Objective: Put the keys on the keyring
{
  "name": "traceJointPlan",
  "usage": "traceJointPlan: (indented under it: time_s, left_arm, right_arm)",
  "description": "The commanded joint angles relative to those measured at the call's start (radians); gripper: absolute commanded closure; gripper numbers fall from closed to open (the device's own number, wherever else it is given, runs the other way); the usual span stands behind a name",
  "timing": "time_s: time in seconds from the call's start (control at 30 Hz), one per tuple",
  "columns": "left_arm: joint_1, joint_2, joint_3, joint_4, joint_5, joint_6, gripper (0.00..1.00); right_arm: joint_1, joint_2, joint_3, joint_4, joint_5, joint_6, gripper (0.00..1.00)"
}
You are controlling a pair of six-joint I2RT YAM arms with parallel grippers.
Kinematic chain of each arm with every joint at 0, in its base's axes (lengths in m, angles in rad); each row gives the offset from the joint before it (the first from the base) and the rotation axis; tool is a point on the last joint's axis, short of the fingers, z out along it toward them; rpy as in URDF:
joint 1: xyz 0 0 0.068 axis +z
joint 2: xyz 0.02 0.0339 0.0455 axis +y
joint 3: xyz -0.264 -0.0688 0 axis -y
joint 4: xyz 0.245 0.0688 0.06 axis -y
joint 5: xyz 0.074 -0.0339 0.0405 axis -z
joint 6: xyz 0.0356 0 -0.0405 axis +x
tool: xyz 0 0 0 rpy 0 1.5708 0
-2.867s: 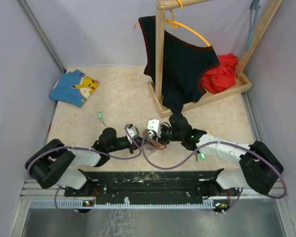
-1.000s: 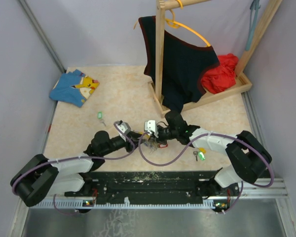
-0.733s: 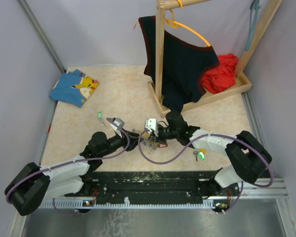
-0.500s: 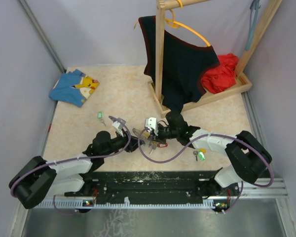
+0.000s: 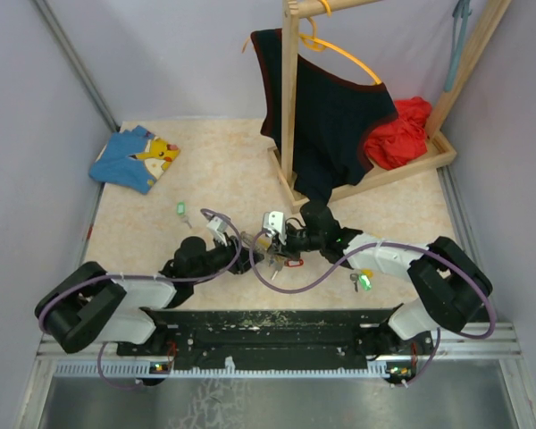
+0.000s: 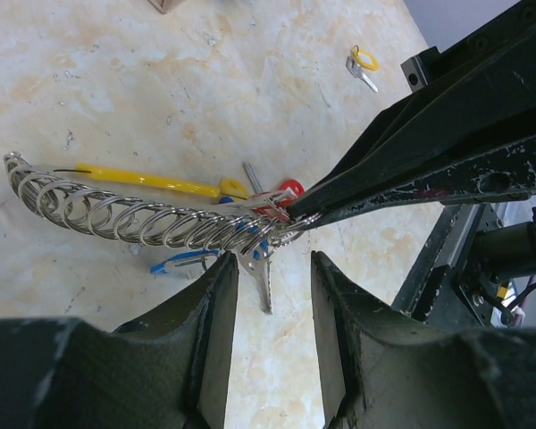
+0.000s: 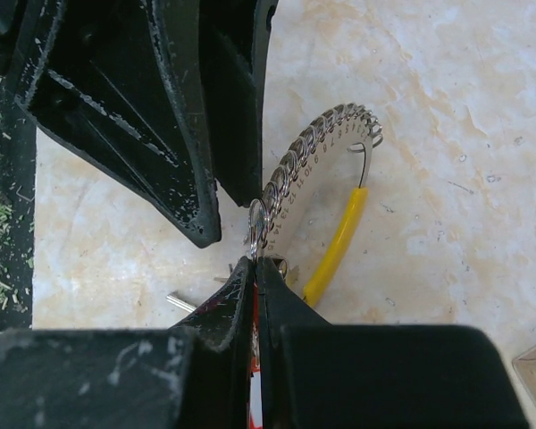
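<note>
- The right gripper (image 7: 255, 261) is clenching its two fingers tight on the end ring of the keyring (image 6: 161, 219), and it is holding that end a little above the table (image 5: 134, 223).
- From this pinch the keyring is stretching away as a long row of silver rings, and a yellow loop (image 6: 152, 181) is running beside the row.
- A red tag (image 6: 288, 189) is sitting right at the pinched end, and a blue tag (image 6: 183, 261) is lying under the row of rings.
- The left gripper (image 6: 270, 268) is standing released, with its fingers apart and grasping nothing.
- It is waiting just beside the pinched ring, tip to tip with the right gripper.
- One silver key (image 6: 261, 284) is hanging down from the ring end, and its blade is showing in the gap between the left fingers; I cannot tell if it is touching them.
- A key with a yellow head (image 6: 362, 63) is lying alone on the table, well apart from the keyring, on the right gripper's side.
- A key with a green head (image 5: 182, 211) is lying alone too, beyond the left arm.
</note>
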Motion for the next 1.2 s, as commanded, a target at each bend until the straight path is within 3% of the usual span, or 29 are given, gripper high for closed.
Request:
traceJointPlan:
  time_s: [0.0,0.2,0.63,1.0,1.17]
  left_arm:
    - [0.008,0.047,0.010,0.128,-0.031,0.010,0.57]
    - [0.013,0.146,0.008,0.256,-0.029,0.009,0.60]
    - [0.016,0.240,-0.033,0.537,0.054,0.037,0.77]
    - [0.017,0.253,-0.035,0.520,0.062,0.065,0.99]
    - [0.017,0.249,-0.033,0.496,0.066,0.125,0.99]
  right_arm:
    - [-0.008,-0.041,-0.001,0.073,-0.034,0.020,1.00]
    - [-0.008,-0.041,-0.002,0.075,-0.047,0.031,1.00]
    - [-0.008,-0.044,-0.014,0.072,-0.043,0.041,1.00]
    - [-0.007,-0.059,-0.014,0.048,-0.031,0.035,1.00]
    - [-0.008,-0.085,-0.016,0.007,-0.029,0.015,1.00]
